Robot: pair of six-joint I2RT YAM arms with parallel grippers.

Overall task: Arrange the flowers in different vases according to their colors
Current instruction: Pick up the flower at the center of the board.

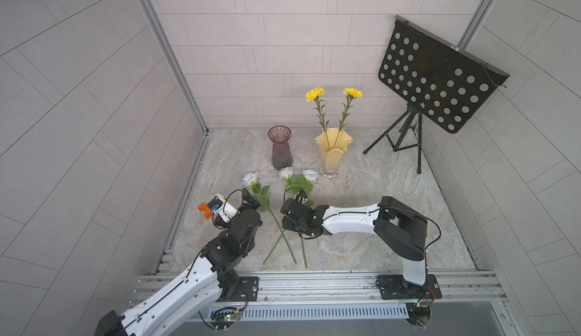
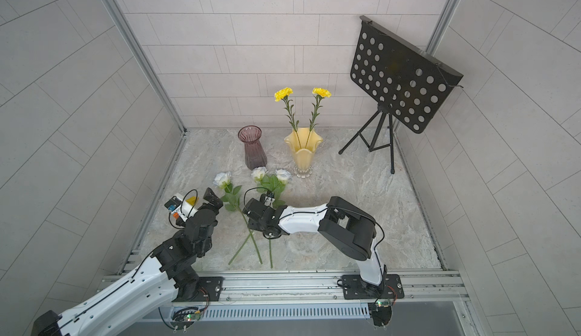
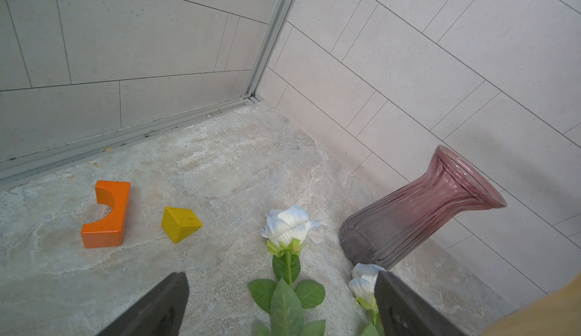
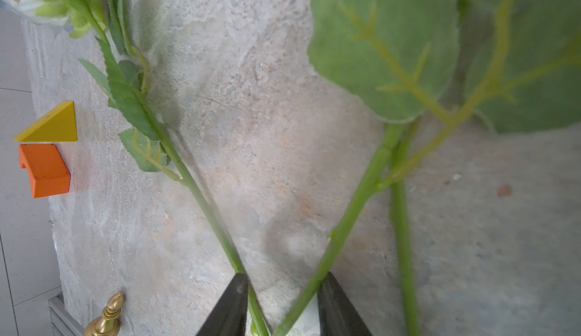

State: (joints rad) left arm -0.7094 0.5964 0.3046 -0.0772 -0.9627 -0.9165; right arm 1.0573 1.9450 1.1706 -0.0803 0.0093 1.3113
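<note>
Your three white roses lie flat on the table [image 1: 361,199]. Their long axes run front to back, with the blooms toward the vases and the cut ends toward the arms' bases. The left rose [image 1: 262,196] slants, and its stem crosses the middle rose [image 1: 286,174] stem low down in an X. The right rose [image 1: 310,175] lies nearly straight, just beside the middle one, and their leaves overlap.

The yellow carnations [image 1: 315,94] stand in the yellow vase [image 1: 333,152], their stems splayed in a V. The purple vase [image 1: 280,149] stands upright beside it, just behind the rose blooms.

Your right claw [image 4: 283,279] is down at the crossing, its jaws set to a narrow gap. One stem lies against each fingertip, bare table shows between them, and nothing is lifted. Your left claw [image 3: 279,276] is spread wide and holds nothing. It hangs over the left rose's leaves.
</note>
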